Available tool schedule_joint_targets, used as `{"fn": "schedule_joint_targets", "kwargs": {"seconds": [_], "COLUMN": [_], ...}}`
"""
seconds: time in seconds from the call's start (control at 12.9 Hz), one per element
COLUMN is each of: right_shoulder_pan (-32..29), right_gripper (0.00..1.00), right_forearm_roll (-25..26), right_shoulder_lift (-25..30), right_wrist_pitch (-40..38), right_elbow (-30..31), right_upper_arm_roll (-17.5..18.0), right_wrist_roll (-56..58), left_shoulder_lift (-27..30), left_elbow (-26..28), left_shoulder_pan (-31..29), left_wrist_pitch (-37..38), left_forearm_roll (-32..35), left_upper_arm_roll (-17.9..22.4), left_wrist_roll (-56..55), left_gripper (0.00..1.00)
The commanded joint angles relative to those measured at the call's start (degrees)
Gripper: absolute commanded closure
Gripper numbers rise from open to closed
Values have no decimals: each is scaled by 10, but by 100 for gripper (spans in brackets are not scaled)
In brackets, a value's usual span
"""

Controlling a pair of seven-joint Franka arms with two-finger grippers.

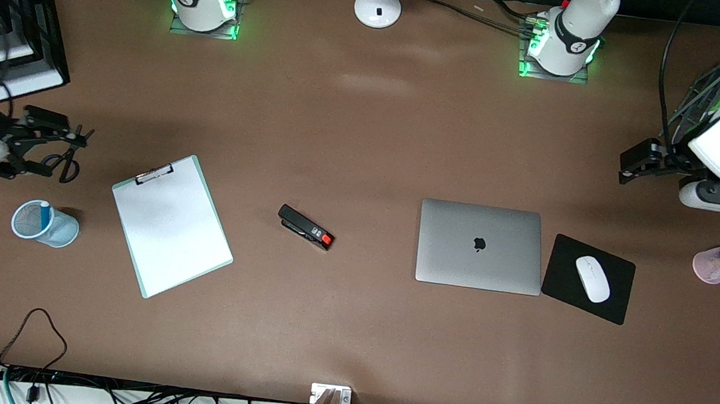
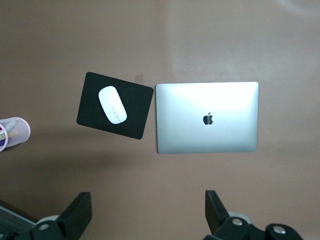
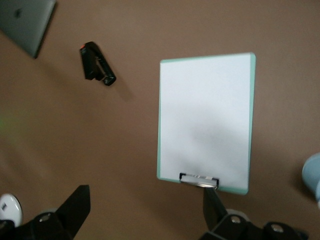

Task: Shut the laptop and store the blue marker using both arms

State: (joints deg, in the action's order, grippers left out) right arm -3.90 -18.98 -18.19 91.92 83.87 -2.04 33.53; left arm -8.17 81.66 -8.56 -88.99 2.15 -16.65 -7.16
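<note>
The laptop lies closed on the brown table, silver lid up with the dark apple logo; it also shows in the left wrist view and at the edge of the right wrist view. The blue marker stands in a light-blue mesh cup at the right arm's end. My left gripper is open and empty, up over bare table at the left arm's end. My right gripper is open and empty, up over the table.
A black mouse pad with a white mouse lies beside the laptop. A pink cup holds pens. A black stapler and a clipboard lie mid-table. Scissors lie near the right gripper. Racks stand at both ends.
</note>
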Motion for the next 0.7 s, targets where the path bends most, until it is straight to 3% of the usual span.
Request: {"fn": "schedule_joint_targets", "kwargs": {"seconds": [0.0, 0.16, 0.31, 0.39, 0.62], "right_shoulder_pan": [41, 74, 86, 82, 30], "right_gripper": [0, 0, 0, 0, 0], "right_forearm_roll": [54, 116, 177, 190, 201], "right_shoulder_lift": [29, 45, 68, 78, 104], "right_wrist_pitch": [5, -4, -31, -41, -52], "right_elbow": [19, 19, 17, 16, 12], "right_upper_arm_roll": [-3, -3, -3, -4, -4], "right_wrist_roll": [-211, -325, -349, -343, -347], "left_shoulder_lift": [3, 3, 10, 26, 98], "left_elbow": [10, 21, 33, 46, 152], "left_shoulder_pan": [-40, -56, -58, -58, -59], "left_wrist_pitch": [0, -9, -15, -17, -87], "left_forearm_roll": [-1, -10, -9, -8, -11], "left_upper_arm_roll": [-3, -6, -6, -7, -8], "left_wrist_roll": [14, 16, 25, 28, 29], "left_gripper": [0, 0, 0, 0, 0]}}
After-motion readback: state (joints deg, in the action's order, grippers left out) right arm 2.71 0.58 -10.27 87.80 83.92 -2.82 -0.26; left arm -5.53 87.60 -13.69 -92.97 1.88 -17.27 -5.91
